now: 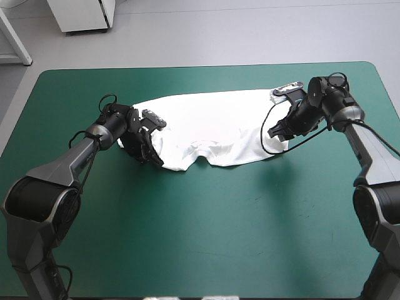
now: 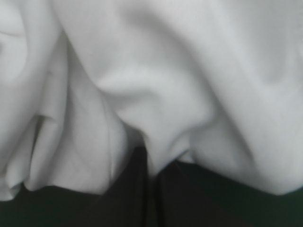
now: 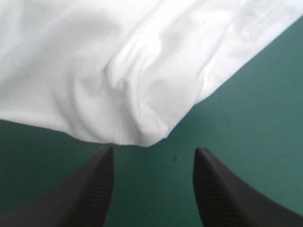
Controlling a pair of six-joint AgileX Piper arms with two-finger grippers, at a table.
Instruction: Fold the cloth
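T-shirt: spread (wrinkled) on the far half of the teal-green table.
left gripper: fingers clamped on the T-shirt's left edge.
right gripper: fingers apart, T-shirt corner just ahead.

Bright, even overhead light on the teal-green worktop; soft shadow at 6 o'clock under the T-shirt; left wrist view dimmer, folds grey, darkest around the left end effector.

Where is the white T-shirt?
In the high view the T-shirt lies on the far half of the table, between the left gripper, shut on one end, and the open right gripper at the other.
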